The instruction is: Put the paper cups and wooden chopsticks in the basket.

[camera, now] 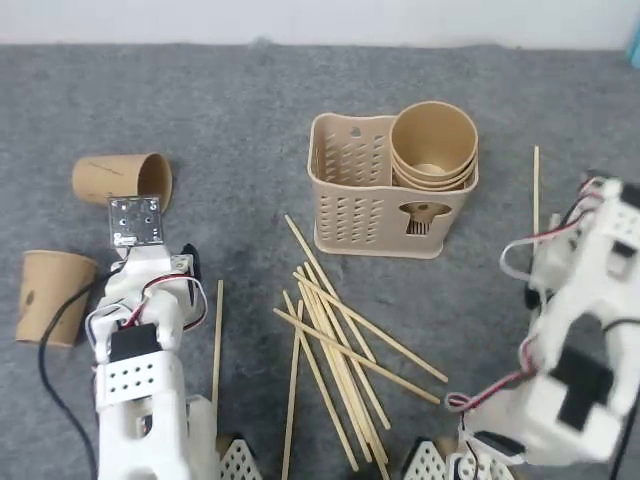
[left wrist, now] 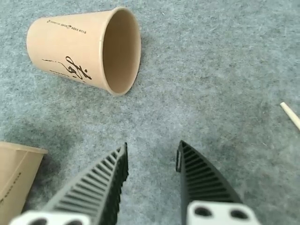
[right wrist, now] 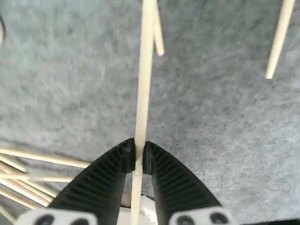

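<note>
Jaws, left arm (camera: 140, 370): apart and empty, hanging over bare bench (camera: 230, 100) near the two loose cups.

1. Second cup (camera: 52, 296): paper, on its side at the bench's left edge, beside the left arm and off to the side of its jaws.
2. Tipped cup (left wrist: 86, 49): paper, on its side just ahead of the left jaws and a little off their line. Its long axis lies across the arm's reach, with the mouth turned toward the basket side. Judged the nearest pick for this arm; the jaws would need to shift sideways and close across the wall or the rim.
3. Lone chopstick (camera: 217, 340): wooden, flat on the bench just beside the left arm, lying roughly along the arm's own line.
4. Loose pile of chopsticks (camera: 340, 360): fanned and crossed over one another in the middle of the bench, in front of the basket and between the two arms.
5. Basket (camera: 355, 215): perforated, two compartments, upright at centre. The left compartment looks empty.
6. Stacked cups (camera: 433, 145): nested upright in the basket's right compartment.
7. Stray chopstick (camera: 536, 190): to the right of the basket, close by the right arm (camera: 575, 370). I cannot tell whether it is the held one.
8. Jaws, right arm: clamped on a held chopstick (right wrist: 143, 93), gripped near one end, its length running straight out ahead of the jaws. The basket lies to this arm's left. Judged next: open the jaws and release the chopstick where it is.
</note>
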Controlling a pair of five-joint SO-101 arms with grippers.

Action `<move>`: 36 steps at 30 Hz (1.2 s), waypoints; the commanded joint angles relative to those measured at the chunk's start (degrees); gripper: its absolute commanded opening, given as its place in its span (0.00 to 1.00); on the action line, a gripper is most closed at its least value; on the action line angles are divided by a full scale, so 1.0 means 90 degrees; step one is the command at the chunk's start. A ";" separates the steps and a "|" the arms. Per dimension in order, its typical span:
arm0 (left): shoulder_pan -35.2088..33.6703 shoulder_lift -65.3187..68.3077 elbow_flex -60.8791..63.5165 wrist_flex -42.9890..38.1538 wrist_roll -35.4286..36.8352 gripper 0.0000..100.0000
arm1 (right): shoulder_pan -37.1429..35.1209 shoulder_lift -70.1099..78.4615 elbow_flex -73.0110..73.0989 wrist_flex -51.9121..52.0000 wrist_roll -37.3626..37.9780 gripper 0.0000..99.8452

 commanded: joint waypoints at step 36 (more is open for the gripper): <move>-0.1016 0.0049 -0.3121 0.0957 -0.0742 0.18 | -0.0894 -0.2300 0.4806 -0.4059 -0.2471 0.33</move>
